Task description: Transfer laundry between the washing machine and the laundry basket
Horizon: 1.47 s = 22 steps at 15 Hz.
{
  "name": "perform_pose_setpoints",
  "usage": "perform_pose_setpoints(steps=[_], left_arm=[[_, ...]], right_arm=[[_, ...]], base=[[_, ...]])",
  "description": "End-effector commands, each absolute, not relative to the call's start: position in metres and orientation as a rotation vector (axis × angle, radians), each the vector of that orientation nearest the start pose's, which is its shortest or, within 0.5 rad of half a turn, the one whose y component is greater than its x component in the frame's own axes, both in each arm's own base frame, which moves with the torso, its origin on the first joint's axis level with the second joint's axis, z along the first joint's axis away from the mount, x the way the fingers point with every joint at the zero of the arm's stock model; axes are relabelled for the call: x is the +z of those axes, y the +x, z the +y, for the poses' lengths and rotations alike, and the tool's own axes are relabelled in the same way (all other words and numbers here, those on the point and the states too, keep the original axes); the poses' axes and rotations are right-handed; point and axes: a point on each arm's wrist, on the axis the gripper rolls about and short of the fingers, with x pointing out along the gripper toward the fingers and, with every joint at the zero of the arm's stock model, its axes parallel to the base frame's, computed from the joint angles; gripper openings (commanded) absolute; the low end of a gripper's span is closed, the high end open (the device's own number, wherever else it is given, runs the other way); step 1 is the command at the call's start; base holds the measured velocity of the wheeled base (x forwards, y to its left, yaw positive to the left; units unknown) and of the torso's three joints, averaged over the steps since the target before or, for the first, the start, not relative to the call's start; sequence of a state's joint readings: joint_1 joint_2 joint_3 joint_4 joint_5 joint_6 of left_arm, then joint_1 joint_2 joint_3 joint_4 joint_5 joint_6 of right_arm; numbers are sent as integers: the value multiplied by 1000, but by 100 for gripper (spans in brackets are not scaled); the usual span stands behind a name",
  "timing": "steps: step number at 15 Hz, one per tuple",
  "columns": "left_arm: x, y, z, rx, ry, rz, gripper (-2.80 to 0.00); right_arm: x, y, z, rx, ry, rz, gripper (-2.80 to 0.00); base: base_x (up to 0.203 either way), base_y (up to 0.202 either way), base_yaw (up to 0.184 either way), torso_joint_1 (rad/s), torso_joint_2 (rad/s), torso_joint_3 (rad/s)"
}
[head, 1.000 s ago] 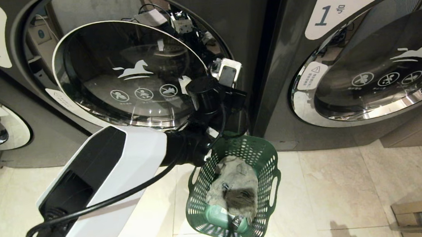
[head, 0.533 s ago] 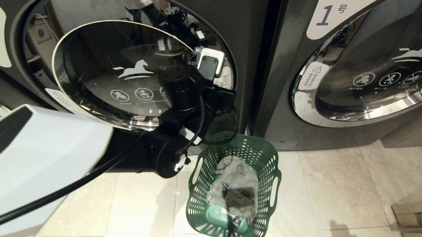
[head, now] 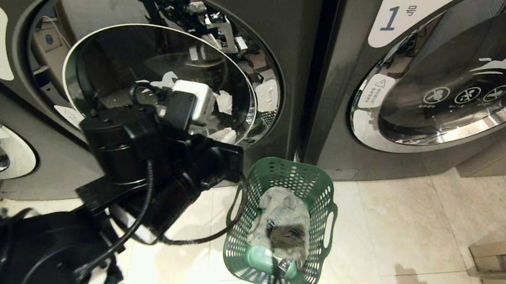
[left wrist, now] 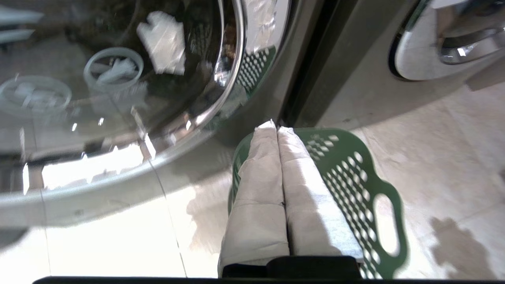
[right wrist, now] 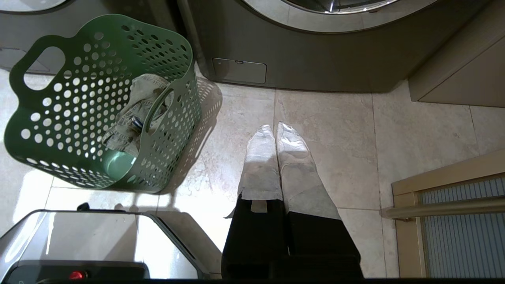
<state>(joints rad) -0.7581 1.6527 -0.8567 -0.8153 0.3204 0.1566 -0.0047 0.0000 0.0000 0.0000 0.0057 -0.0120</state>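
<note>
left pincer [left wrist: 277,128] empty, fingers together above laundry basket [head: 321,186] rim; laundry [head: 283,226] inside; right pincer [right wrist: 275,128] together over floor.

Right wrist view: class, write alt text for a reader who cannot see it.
The right pincer, shut and empty, hangs above pale floor tiles. Beside it stands the green laundry basket with crumpled laundry inside, in front of a dark grey washer.

The left arm [head: 145,169] is black with a looping black cable, its tool [left wrist: 276,127] wrapped in pale cloth.
</note>
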Motion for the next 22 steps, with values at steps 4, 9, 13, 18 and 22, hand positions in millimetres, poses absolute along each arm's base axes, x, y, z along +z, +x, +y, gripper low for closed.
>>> perform_pose_setpoints(steps=[4, 9, 13, 18, 22], left_arm=[[250, 180, -126, -290, 73, -107, -280], [229, 158, -33, 96, 92, -81, -280], [176, 125, -7, 191, 139, 95, -280], [97, 68, -6, -52, 147, 574, -280], [68, 47, -5, -96, 21, 856, -280]], right_arm=[[76, -23, 0, 2, -14, 2, -280], [76, -23, 0, 5, -31, 1, -280], [76, -23, 0, 3, -26, 1, -280], [76, -23, 0, 3, -21, 2, -280], [76, -23, 0, 2, -18, 2, -280]], base=[[0, 0, 0, 0, 0, 0], [0, 0, 0, 0, 0, 0], [0, 0, 0, 0, 0, 0], [0, 0, 0, 0, 0, 0], [0, 0, 0, 0, 0, 0]])
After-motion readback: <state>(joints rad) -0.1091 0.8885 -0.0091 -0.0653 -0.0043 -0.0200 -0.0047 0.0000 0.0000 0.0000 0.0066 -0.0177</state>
